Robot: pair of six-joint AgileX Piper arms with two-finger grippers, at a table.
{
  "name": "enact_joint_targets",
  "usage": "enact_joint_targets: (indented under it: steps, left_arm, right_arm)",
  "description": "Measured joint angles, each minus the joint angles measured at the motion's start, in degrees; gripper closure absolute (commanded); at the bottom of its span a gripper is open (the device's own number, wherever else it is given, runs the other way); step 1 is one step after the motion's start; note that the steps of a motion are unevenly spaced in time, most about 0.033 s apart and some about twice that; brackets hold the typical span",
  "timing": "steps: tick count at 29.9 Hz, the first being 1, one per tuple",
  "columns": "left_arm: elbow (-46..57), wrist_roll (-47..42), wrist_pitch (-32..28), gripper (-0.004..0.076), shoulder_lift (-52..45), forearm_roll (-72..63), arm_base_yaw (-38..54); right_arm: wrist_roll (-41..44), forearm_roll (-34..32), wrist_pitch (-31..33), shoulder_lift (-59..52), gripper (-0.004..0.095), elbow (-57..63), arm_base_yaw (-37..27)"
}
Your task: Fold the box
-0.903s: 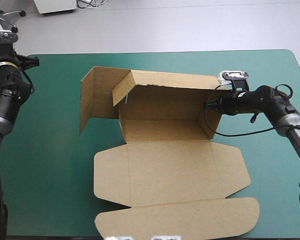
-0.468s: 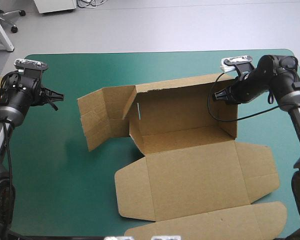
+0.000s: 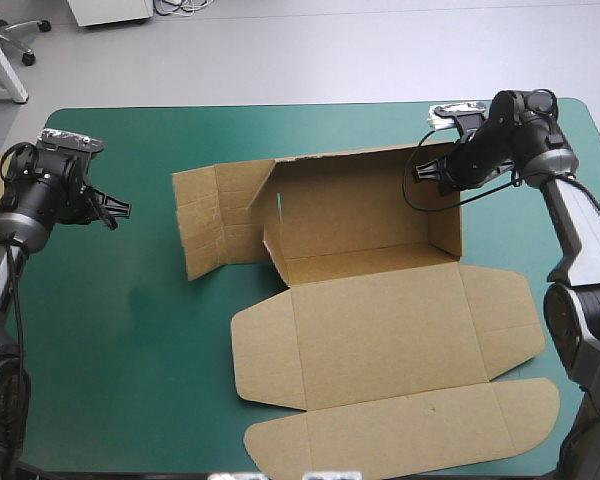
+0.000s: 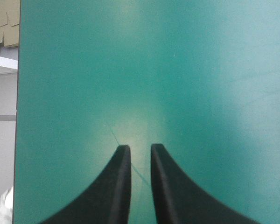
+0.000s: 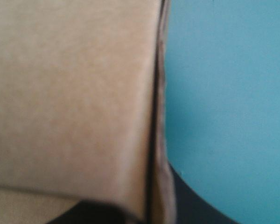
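Note:
The brown box (image 3: 380, 320) lies mid-table with its back wall (image 3: 360, 205) and right wall raised. Its left wall panel (image 3: 215, 220) leans outward and the lid (image 3: 410, 425) lies flat toward the front edge. My right gripper (image 3: 435, 175) is at the box's far right corner, shut on the right wall's top edge. In the right wrist view the box wall (image 5: 74, 93) runs edge-on between the black fingers (image 5: 196, 205). My left gripper (image 3: 123, 210) hovers over bare teal-green cover left of the box. Its fingers (image 4: 140, 148) are nearly together and hold nothing.
More brown board (image 4: 4, 23) shows beyond the table's left edge (image 4: 17, 116), which lies close to my left gripper. Bare teal-green cover (image 3: 130, 330) stretches between the left gripper and the box's left panel.
The box has been dragged to the right and back, turning slightly, with my right gripper on its wall. My left arm has come in low over the table's left side.

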Motion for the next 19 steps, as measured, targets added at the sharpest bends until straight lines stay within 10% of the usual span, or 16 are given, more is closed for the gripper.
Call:
enact_joint_targets:
  steps: [6, 14, 19]
  left_arm:
    - [0.0, 0.6, 0.1, 0.0615, 0.0, -0.3, 0.0]
    - [0.0, 1.1, 0.1, 0.0615, 0.0, -0.9, 0.0]
    - [0.0, 1.1, 0.1, 0.0615, 0.0, -1.1, 0.0]
  right_arm:
    - [0.4, 0.6, -2.4, 2.3, 0.0887, -1.2, -0.2]
    - [-2.8, 1.6, -4.9, 4.4, 0.0248, -0.5, -0.3]
    - [-3.3, 1.6, -7.9, 4.6, 0.0194, -0.5, -0.3]
